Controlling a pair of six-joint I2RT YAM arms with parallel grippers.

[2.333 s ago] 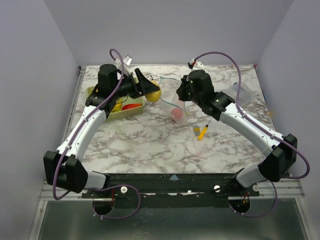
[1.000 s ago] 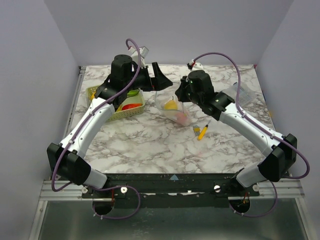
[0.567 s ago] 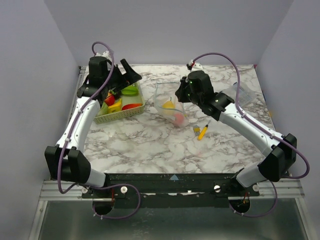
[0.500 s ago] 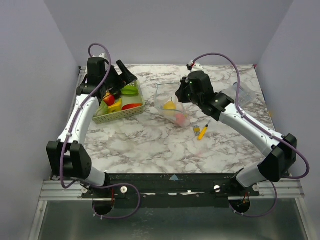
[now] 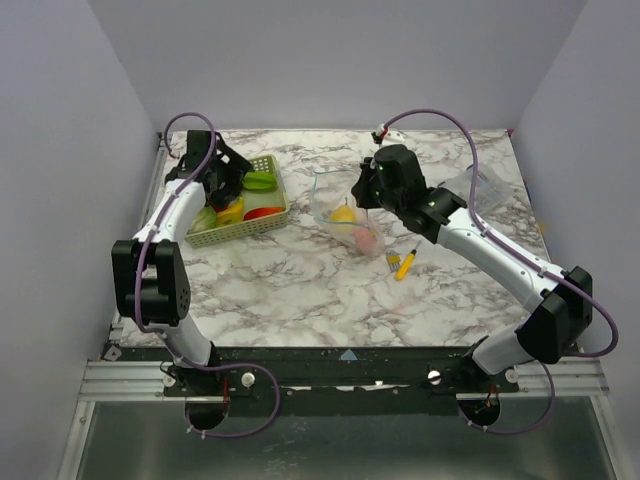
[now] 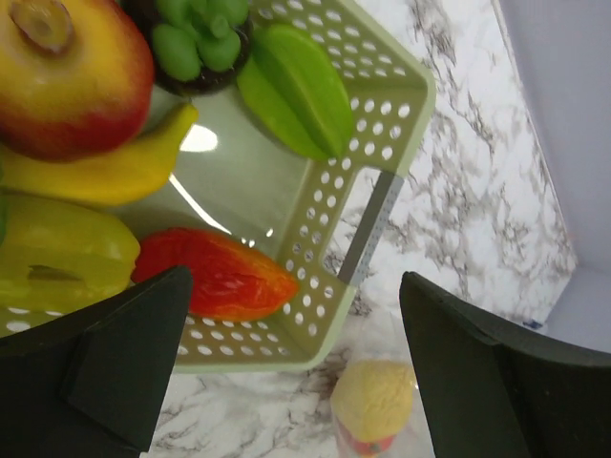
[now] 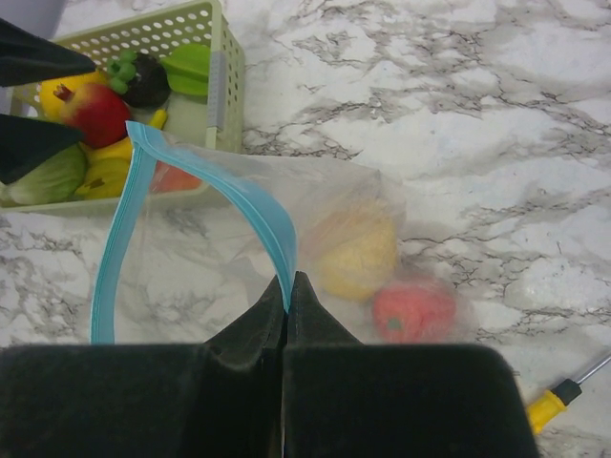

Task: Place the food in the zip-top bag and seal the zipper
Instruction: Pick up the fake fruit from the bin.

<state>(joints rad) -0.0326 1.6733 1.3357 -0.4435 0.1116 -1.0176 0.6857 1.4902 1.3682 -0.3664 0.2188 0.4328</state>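
The clear zip-top bag (image 5: 335, 205) stands open mid-table, with a yellow fruit (image 5: 343, 213) and a red fruit (image 5: 365, 237) inside. My right gripper (image 5: 358, 194) is shut on the bag's light-blue zipper (image 7: 272, 229) and holds the mouth up; in the right wrist view (image 7: 288, 286) the jaws pinch the strip. My left gripper (image 5: 231, 178) hangs open and empty over the green basket (image 5: 278, 205). Its wrist view (image 6: 296, 382) shows a red pepper (image 6: 220, 277), a banana (image 6: 105, 172), a pomegranate (image 6: 67, 76), a green starfruit (image 6: 296, 95) and a yellow-green pepper (image 6: 57, 262) in the basket (image 6: 382, 191).
A yellow stick with a black tip (image 5: 403, 263) lies right of the bag. A smaller clear plastic piece (image 5: 480, 185) lies at the far right. The basket is close to the table's left edge and the back wall is just behind it.
My left gripper carried the yellow fruit to the bag, let it go inside, and swung back left over the basket, now open. My right gripper kept holding the zipper.
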